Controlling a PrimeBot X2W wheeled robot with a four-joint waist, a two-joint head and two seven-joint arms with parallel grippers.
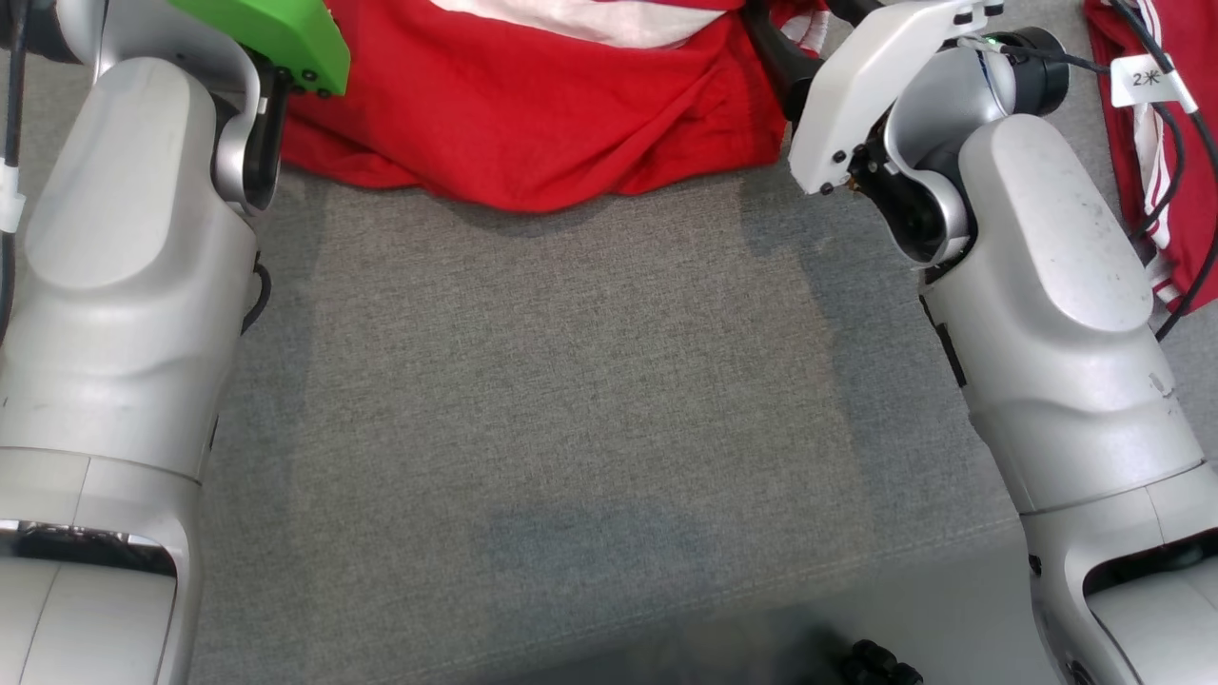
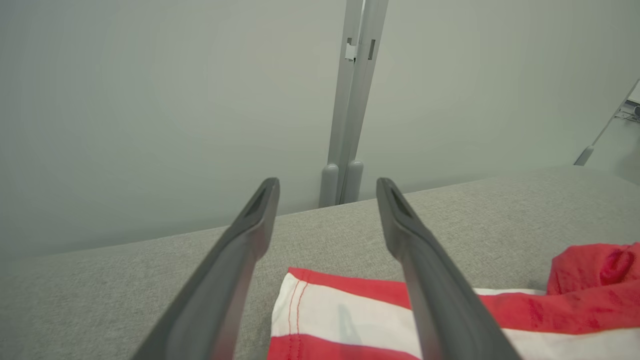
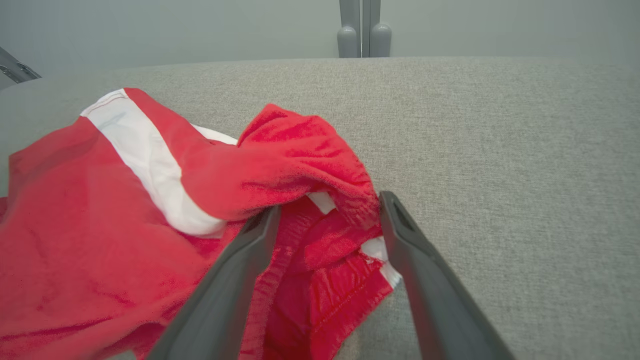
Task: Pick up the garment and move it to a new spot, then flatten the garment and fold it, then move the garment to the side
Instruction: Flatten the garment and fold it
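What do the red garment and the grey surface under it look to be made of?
The garment: soft knit, likely cotton jersey, matte; fuzzy nap, limp folds and a stitched hem show. The surface: grey woven upholstery cloth, matte; its fine weave is visible.

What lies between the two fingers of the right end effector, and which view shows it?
A bunched red fold of the garment sits between the fingers of the open right end effector; the right wrist view shows it.
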